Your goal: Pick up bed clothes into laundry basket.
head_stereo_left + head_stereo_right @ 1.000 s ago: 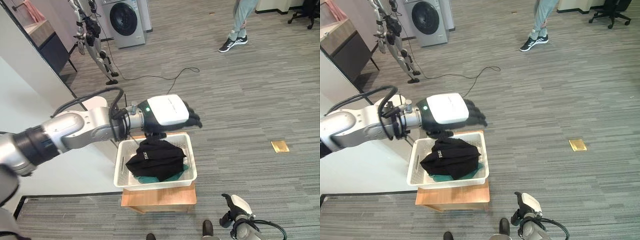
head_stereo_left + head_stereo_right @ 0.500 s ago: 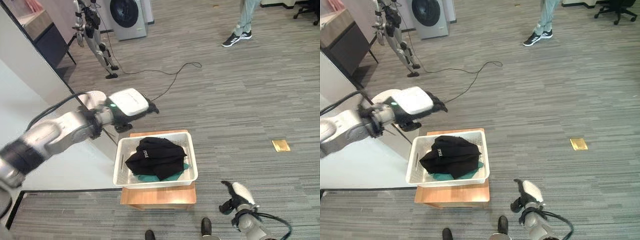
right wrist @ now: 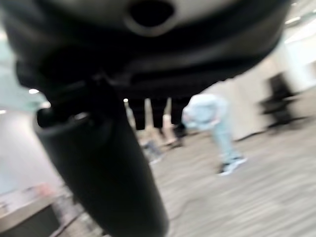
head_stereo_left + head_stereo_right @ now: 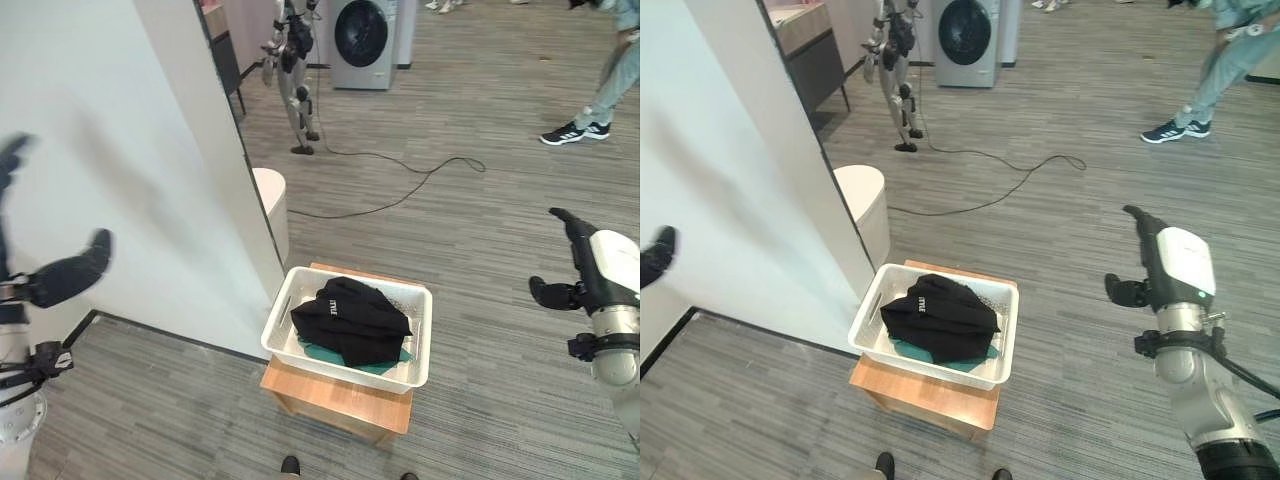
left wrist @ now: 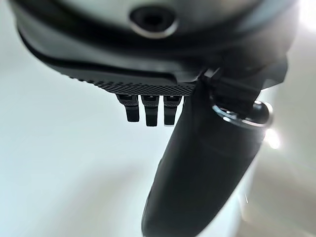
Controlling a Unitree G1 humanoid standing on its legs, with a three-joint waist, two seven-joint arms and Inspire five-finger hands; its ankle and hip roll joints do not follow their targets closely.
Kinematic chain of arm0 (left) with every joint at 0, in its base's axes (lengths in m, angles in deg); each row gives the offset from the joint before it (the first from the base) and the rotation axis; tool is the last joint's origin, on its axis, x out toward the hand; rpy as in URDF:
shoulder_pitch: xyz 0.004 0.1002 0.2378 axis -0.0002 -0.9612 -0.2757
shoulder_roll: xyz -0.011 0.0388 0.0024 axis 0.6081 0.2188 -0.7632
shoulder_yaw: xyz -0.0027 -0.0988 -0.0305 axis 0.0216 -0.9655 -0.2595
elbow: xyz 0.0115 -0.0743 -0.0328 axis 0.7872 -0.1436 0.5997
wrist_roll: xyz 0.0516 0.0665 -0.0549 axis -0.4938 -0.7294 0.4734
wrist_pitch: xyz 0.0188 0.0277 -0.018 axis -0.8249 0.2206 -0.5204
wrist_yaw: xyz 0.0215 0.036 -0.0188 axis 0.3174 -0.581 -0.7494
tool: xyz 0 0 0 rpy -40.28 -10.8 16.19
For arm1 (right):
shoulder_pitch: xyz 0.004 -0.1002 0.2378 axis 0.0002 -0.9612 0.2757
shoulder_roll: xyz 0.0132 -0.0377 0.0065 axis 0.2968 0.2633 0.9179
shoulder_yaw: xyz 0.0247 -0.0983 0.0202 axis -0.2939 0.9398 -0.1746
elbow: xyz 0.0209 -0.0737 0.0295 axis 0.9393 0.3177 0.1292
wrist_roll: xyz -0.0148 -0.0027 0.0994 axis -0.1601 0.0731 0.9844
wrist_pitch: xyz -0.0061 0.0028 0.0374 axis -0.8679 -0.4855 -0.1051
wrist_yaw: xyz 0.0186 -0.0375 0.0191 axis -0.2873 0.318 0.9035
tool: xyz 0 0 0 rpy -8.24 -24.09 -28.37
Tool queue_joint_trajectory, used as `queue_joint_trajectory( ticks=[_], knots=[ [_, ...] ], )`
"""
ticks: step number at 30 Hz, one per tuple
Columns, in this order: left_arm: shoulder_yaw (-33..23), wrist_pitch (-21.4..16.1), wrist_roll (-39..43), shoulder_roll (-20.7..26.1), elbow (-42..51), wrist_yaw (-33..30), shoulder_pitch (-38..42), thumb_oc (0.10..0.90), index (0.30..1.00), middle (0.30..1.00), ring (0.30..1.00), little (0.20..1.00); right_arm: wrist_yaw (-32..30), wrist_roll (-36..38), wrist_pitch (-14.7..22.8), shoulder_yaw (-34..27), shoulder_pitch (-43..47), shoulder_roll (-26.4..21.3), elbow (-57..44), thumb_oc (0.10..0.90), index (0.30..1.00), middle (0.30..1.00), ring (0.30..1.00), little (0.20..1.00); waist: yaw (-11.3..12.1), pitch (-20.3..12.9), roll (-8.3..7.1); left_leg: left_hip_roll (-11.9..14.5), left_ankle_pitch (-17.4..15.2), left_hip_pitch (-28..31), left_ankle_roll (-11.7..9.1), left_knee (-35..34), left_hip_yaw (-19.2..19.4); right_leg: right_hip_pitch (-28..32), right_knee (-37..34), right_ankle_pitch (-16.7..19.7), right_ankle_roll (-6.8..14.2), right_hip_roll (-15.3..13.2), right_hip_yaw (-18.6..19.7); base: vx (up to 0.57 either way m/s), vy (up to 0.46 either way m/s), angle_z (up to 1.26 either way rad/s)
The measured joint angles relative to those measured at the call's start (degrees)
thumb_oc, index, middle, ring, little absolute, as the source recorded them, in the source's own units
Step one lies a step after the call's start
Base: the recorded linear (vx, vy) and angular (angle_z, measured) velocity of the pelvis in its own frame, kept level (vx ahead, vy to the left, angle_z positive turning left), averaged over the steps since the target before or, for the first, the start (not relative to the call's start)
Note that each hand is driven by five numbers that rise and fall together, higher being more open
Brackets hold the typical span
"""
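Now both hands, left hand (image 4: 60, 280) and right hand (image 4: 1170, 268), hang spread and empty, and the black garment (image 4: 350, 318) lies heaped in the laundry basket (image 4: 285, 345).

White print on black garment (image 4: 332, 301) in basket; letters not legible.

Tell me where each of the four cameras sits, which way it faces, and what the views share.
Left eye view: on the head, looking down at the white laundry basket holding black clothes; left hand at its left edge, right hand at its right.
Right eye view: beside it, same downward look; shares the basket, washing machine and a person.
Left wrist view: on the left wrist, facing a pale wall; open fingers.
Right wrist view: on the right wrist, facing the room; shares the person.
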Motion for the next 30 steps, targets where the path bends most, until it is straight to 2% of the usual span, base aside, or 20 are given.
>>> queue_joint_trajectory(
  ticks=[1,2,3,4,5,6,8,9,10,12,13,15,17,18,19,23,25,28,29,30],
  knots=[
    [1.2,0.1,0.5,-2.2,-0.1,-0.4,0.1,0.800,0.900,0.900,0.900,0.900,-0.3,-1.4,1.0,0.9,-0.4,3.2,-2.3,0.800,0.900,0.900,0.900,0.900,-0.2,0.0,-0.14,0.0,1.0,-0.2,-0.1,0.0,0.1,-0.2,1.0,-0.6,-0.3,-0.2,-0.3,-0.27,-0.267,0.54],
    [1.4,-0.5,0.5,-5.1,1.0,0.6,-1.6,0.800,0.900,0.900,0.900,0.900,0.2,-4.4,1.0,1.2,-3.7,8.3,-7.6,0.800,0.900,0.900,0.900,0.900,-0.2,0.3,-1.14,-0.4,5.1,-2.3,-3.8,-2.4,-0.1,-1.6,3.8,-3.5,-2.4,0.0,-1.8,-0.24,-0.245,1.17],
    [1.8,-0.7,0.6,-7.3,2.4,1.4,-1.8,0.800,0.900,0.900,0.900,0.900,-0.3,-6.6,1.7,1.5,-7.2,12.4,-10.3,0.800,0.900,0.900,0.900,0.900,-2.8,-0.5,-3.22,-1.0,12.1,-3.9,-7.4,-7.0,-0.6,-4.4,4.7,-5.4,-4.9,-1.4,-3.9,-0.15,-0.235,1.82],
    [2.8,-0.8,0.6,-7.8,2.5,1.4,0.3,0.800,0.900,0.900,0.900,0.900,0.4,-8.2,2.6,3.0,-7.0,13.1,-9.1,0.800,0.900,0.900,0.900,0.900,-3.8,2.8,-5.99,-2.2,9.4,-7.0,-5.5,1.0,1.9,-4.3,5.2,-4.9,-4.2,-3.2,-5.4,-0.08,-0.206,1.26],
    [4.7,-0.3,0.6,-7.7,1.3,1.4,0.4,0.800,0.900,0.900,0.900,0.900,1.6,-9.4,2.5,6.4,-4.9,12.2,-5.1,0.800,0.900,0.900,0.900,0.900,-0.8,3.7,-7.93,-1.2,-1.2,-8.1,1.5,15.0,6.9,-4.3,5.4,-3.8,-6.4,-4.2,-5.4,-0.11,-0.167,0.62],
    [6.7,0.2,0.6,-7.4,-0.9,1.5,0.4,0.800,0.900,0.900,0.900,0.900,2.3,-10.3,2.0,7.9,-4.3,12.3,-2.4,0.800,0.900,0.900,0.900,0.900,-0.4,3.6,-8.31,0.0,-6.4,-7.2,2.0,26.1,10.5,-2.4,5.4,-3.2,-6.0,-4.9,-6.7,-0.16,-0.090,0.36],
    [8.6,0.6,0.6,-7.3,-2.7,2.6,-0.9,0.800,0.900,0.900,0.900,0.900,2.8,-10.4,0.9,7.6,-6.5,12.4,-2.8,0.800,0.900,0.900,0.900,0.900,-4.9,3.2,-7.74,2.6,-9.1,-2.9,-1.4,35.4,15.2,3.3,4.9,-3.1,-5.5,-5.8,-14.5,-0.21,0.048,1.76],
    [10.3,0.5,0.8,-7.6,-2.0,2.4,-1.8,0.800,0.900,0.900,0.900,0.900,1.9,-10.4,1.0,3.6,-9.9,12.0,-6.4,0.800,0.900,0.900,0.900,0.900,-8.8,0.8,-5.84,3.2,-7.4,2.6,-2.3,27.7,17.9,3.4,6.0,-5.8,-2.8,-5.7,-17.8,-0.21,0.179,1.97],
    [11.0,0.3,0.7,-7.5,-2.1,2.4,-1.3,0.800,0.900,0.900,0.900,0.900,1.1,-10.4,1.3,2.0,-9.8,12.1,-6.8,0.800,0.900,0.900,0.900,0.900,-9.0,0.3,-5.19,1.0,-9.6,4.3,-0.9,21.4,18.6,2.4,8.1,-5.2,-2.9,-6.3,-17.6,-0.28,0.249,1.65],
    [13.6,0.6,1.1,-6.6,-2.6,2.0,0.7,0.800,0.900,0.900,0.900,0.900,0.2,-10.0,1.0,-0.3,-10.2,13.1,-7.6,0.800,0.900,0.900,0.900,0.900,-10.8,-0.8,-4.85,-1.0,-9.6,5.0,0.4,13.3,19.2,1.4,9.6,-4.8,-1.8,-8.0,-20.9,-0.11,0.218,1.13],
    [18.6,0.4,1.1,-6.6,-1.9,1.6,2.7,0.800,0.900,0.900,0.900,0.900,-0.2,-10.0,1.1,-1.5,-9.3,12.4,-8.6,0.800,0.900,0.900,0.900,0.900,-12.0,-1.9,-3.52,-4.1,-9.2,7.9,4.3,1.5,19.2,-0.8,13.5,-4.7,-1.0,-9.5,-22.4,-0.17,0.233,1.12],
    [22.2,0.8,1.1,-6.7,-2.3,1.6,3.9,0.800,0.900,0.900,0.900,0.900,-0.3,-10.0,1.8,-0.3,-7.4,13.1,-9.1,0.800,0.900,0.900,0.900,0.900,-12.2,-1.7,-3.43,-5.1,-8.6,8.3,5.8,-0.9,17.5,-5.5,23.8,-7.4,-1.2,-13.8,-22.4,-0.22,0.191,0.65],
    [22.9,0.7,1.4,-7.2,-3.0,1.2,5.0,0.800,0.900,0.900,0.900,0.900,-0.3,-9.6,4.0,3.3,-4.7,14.6,-9.9,0.800,0.900,0.900,0.900,0.900,-13.2,-0.7,-4.48,-5.3,-9.6,7.8,7.3,-1.1,15.5,-11.4,29.3,-10.9,1.1,-12.6,-18.5,-0.27,0.136,0.32],
    [23.2,0.8,1.9,-7.2,-3.8,1.0,6.1,0.800,0.900,0.900,0.900,0.900,-0.3,-9.3,4.7,4.6,-4.0,15.0,-10.1,0.800,0.900,0.900,0.900,0.900,-13.7,-0.4,-5.40,-5.8,-9.5,7.8,7.4,-1.1,15.0,-12.8,28.8,-10.7,1.6,-11.6,-17.0,-0.36,0.048,0.53],
    [24.5,0.8,3.5,-7.2,-5.9,1.2,8.2,0.800,0.900,0.900,0.900,0.900,-0.1,-7.6,5.6,7.2,-2.5,15.2,-9.9,0.800,0.900,0.900,0.900,0.900,-14.7,-0.3,-7.31,-7.0,-9.5,6.7,7.3,0.2,13.4,-14.1,26.9,-6.7,-0.1,-9.3,-10.9,-0.35,-0.005,0.51],
    [26.3,0.5,9.2,-8.0,-6.4,2.7,9.1,0.800,0.900,0.900,0.900,0.900,0.4,-1.7,6.5,8.5,0.7,16.6,-9.7,0.800,0.900,0.900,0.900,0.900,-14.4,-0.4,-6.96,-6.8,-8.4,6.5,6.9,-0.7,12.0,-13.6,23.2,-5.5,2.0,-6.0,4.6,-0.21,-0.074,0.26],
    [27.7,0.3,15.0,-10.3,-8.2,3.8,11.4,0.800,0.900,0.900,0.900,0.900,0.4,4.6,6.9,8.4,1.8,19.3,-9.2,0.800,0.900,0.900,0.900,0.900,-14.7,-0.1,-6.62,-6.0,-7.4,4.1,6.1,-0.3,6.2,-11.4,20.8,-5.1,2.6,-3.6,14.4,-0.20,-0.187,1.03],
    [30.9,0.4,18.3,-10.9,-9.2,4.3,13.4,0.800,0.900,0.900,0.900,0.900,0.5,8.6,7.0,8.5,2.1,19.4,-9.3,0.800,0.900,0.900,0.900,0.900,-14.7,0.1,-5.85,-5.1,-3.9,2.8,4.9,-2.9,-1.9,-9.2,19.5,-6.5,4.6,-2.0,23.9,-0.09,-0.138,1.44],
    [31.4,0.4,18.7,-10.5,-9.1,4.4,13.3,0.800,0.900,0.900,0.900,0.900,0.7,9.2,7.2,8.6,2.2,19.4,-9.4,0.800,0.900,0.900,0.900,0.900,-14.1,0.0,-6.16,-5.2,-3.4,2.7,4.8,-4.0,-3.4,-7.8,18.2,-7.8,5.9,-1.9,25.7,-0.14,-0.172,1.16],
    [30.8,0.4,19.7,-10.6,-9.1,5.3,13.2,0.800,0.900,0.900,0.900,0.900,0.9,10.1,7.1,8.9,2.5,19.8,-10.0,0.800,0.900,0.900,0.900,0.900,-12.8,-0.3,-6.61,-5.2,-2.4,2.1,4.1,-4.6,-4.8,-6.4,16.8,-10.1,5.4,-2.0,27.3,-0.12,-0.237,1.01]
  ],
)
